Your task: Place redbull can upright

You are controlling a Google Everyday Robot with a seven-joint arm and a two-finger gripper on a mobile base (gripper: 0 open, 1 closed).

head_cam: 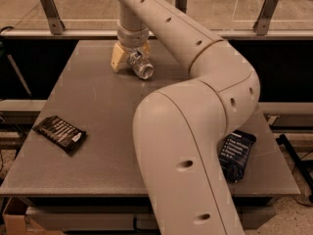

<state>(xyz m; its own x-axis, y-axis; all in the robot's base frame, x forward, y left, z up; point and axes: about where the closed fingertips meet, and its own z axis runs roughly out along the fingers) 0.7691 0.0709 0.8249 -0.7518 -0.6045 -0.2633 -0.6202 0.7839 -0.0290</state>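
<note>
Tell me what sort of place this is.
Probably a robotics lab: a grey table, metal posts behind it, and the gripper closing around a can at the table's far end.

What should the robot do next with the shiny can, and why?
Probably finish the grip, then rotate the wrist until the redbull can is vertical. The pincer is closing around it near the far edge of the table, but it is tilted, silver top pointing toward the camera.
</note>
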